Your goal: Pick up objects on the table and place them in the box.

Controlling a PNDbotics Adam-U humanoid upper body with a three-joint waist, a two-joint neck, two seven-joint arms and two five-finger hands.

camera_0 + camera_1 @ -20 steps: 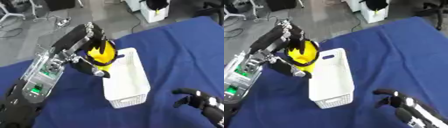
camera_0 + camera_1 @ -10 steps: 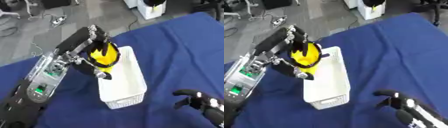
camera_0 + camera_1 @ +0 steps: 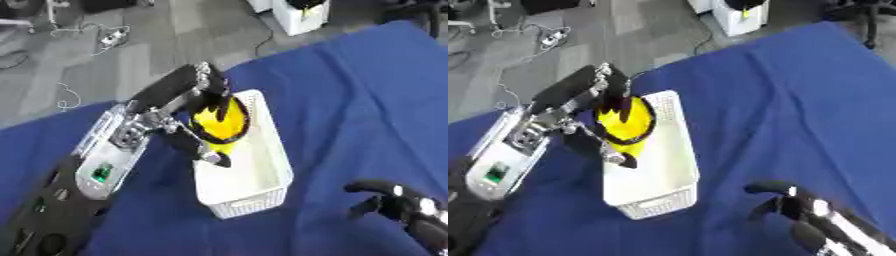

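My left hand point(image 3: 197, 107) fingers curled round yellow-black object point(image 3: 220, 121), holding it over white box point(image 3: 254, 175), near its far end. Right hand point(image 3: 794, 205) idle beyond box's near corner, fingers relaxed. Box sits on blue tablecloth point(image 3: 350, 100); grey floor point(image 3: 131, 45) beyond.

A yellow-and-black object point(image 3: 219, 121) hangs over the white slotted box point(image 3: 258, 183) (held by black fingers).

left hand point(image 3: 197, 107) with object point(image 3: 219, 120) over box point(image 3: 249, 185) on table point(image 3: 350, 100), right hand point(image 3: 394, 205) lower right
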